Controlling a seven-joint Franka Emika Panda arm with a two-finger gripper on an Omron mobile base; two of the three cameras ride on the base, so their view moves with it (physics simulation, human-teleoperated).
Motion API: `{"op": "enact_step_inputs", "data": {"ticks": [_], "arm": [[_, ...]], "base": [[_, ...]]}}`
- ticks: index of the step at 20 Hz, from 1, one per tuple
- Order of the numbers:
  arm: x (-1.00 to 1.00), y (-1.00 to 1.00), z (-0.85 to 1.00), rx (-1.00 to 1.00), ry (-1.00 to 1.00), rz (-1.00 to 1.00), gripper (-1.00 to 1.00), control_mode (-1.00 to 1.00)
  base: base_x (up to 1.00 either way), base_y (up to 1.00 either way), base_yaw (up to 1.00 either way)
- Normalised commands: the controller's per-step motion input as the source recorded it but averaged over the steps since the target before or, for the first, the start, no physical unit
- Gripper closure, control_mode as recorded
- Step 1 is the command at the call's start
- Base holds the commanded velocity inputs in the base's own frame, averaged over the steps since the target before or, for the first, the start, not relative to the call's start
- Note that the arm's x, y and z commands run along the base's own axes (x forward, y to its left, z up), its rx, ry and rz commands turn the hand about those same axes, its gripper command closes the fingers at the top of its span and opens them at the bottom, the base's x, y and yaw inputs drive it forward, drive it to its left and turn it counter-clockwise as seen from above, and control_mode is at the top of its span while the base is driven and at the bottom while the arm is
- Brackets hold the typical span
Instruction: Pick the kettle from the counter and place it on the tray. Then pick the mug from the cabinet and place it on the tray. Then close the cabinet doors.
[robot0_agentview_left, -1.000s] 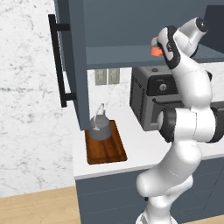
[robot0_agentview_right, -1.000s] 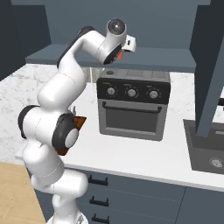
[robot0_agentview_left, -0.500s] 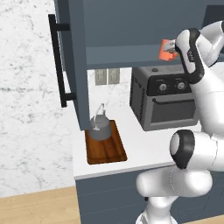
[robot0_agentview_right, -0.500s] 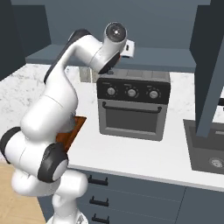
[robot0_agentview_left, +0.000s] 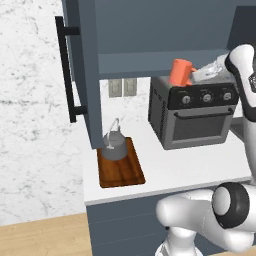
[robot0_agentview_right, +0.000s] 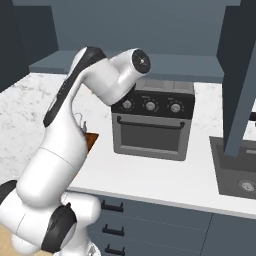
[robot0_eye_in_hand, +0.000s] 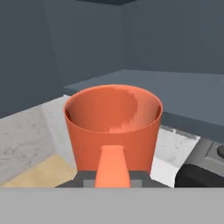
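Note:
The orange mug (robot0_agentview_left: 180, 72) hangs in the air just below the cabinet's (robot0_agentview_left: 165, 30) bottom edge, above the oven's left corner. My gripper (robot0_agentview_left: 193, 76) is shut on it from the right. In the hand view the mug (robot0_eye_in_hand: 113, 122) stands upright with its handle facing the camera, and the gripper (robot0_eye_in_hand: 113, 179) clamps it at the base of the handle. The grey kettle (robot0_agentview_left: 115, 146) sits on the wooden tray (robot0_agentview_left: 122, 172) on the white counter (robot0_agentview_left: 170, 172), down and to the left of the mug. The left cabinet door (robot0_agentview_left: 82, 70) stands open, as does the right cabinet door (robot0_agentview_right: 239, 75).
A black toaster oven (robot0_agentview_left: 197, 117) with round knobs stands on the counter right of the tray, directly under the mug. A sink (robot0_agentview_right: 235, 172) lies at the counter's right end. My arm (robot0_agentview_right: 75, 115) arches high over the counter's left part.
The mug has come down and slightly left, out from the cabinet toward the oven's top corner. The arm's elbow has swung aside. Kettle and tray have not moved.

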Motion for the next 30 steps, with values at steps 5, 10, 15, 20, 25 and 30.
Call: {"op": "enact_step_inputs", "data": {"ticks": [5,10,15,20,25,30], "arm": [[-0.41,0.53,-0.17,-0.02,0.0,0.72,1.0,-1.0],[0.0,0.01,0.0,0.0,0.0,0.02,1.0,-1.0],[-0.03,0.03,-0.11,0.0,0.01,0.0,1.0,-1.0],[-0.38,0.5,-0.84,-0.05,-0.02,0.0,1.0,-1.0],[-0.51,0.63,-1.0,-0.06,-0.06,0.0,1.0,-1.0],[-0.21,0.38,-1.0,-0.01,0.0,0.0,1.0,-1.0]], "base": [[0.0,0.0,0.0],[0.0,0.0,0.0],[0.0,0.0,0.0],[0.0,0.0,0.0],[0.0,0.0,0.0],[0.0,0.0,0.0]]}}
